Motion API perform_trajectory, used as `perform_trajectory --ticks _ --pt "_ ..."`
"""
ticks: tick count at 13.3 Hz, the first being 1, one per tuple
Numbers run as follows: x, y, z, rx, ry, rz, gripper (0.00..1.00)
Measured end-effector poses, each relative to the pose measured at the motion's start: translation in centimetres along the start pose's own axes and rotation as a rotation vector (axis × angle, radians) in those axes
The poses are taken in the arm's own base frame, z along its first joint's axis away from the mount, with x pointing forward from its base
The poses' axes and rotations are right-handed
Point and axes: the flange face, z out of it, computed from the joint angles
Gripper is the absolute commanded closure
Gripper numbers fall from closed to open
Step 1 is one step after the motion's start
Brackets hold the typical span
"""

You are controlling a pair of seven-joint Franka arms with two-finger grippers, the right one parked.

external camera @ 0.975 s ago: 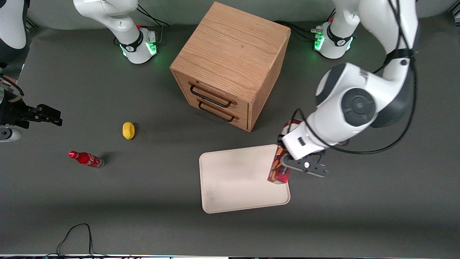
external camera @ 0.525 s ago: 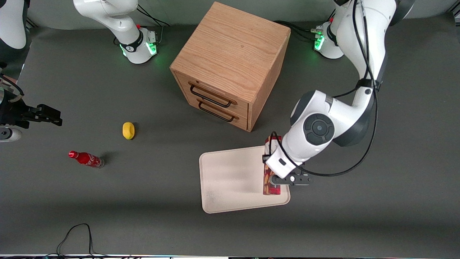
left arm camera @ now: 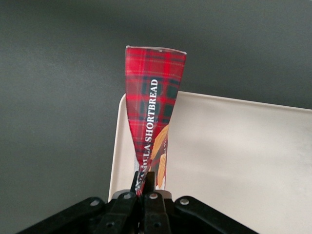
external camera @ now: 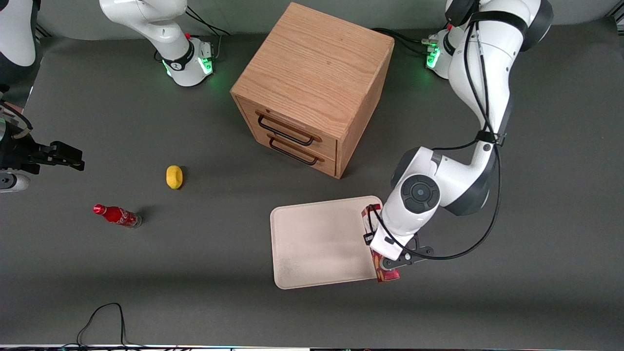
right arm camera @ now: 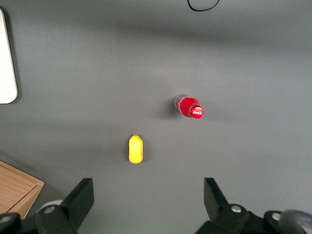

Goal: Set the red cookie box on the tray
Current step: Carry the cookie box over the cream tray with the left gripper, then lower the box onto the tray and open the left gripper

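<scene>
gripper: pinching the red cookie box, fingers mostly hidden under the wrist | box: over the tray edge nearest the working arm | its middle: hidden by the arm

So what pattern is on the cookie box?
Red tartan plaid with dark green checks, clearest in the left wrist view, where the gripper holds the cookie box.
</scene>
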Motion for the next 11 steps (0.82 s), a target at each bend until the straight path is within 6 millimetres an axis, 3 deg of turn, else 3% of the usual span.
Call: perform_trajectory --ticks 7,8,9,11 --pt "-1.2 0.4 4.0 0.023 -0.019 0.012 1.00" --pt "-1.4 0.6 4.4 0.014 -0.013 0.013 0.80" --pt "-1.6 0.8 4.7 0.009 -0.009 0.014 0.01" --pt "-1.8 0.9 4.8 0.009 -0.010 0.016 0.00"
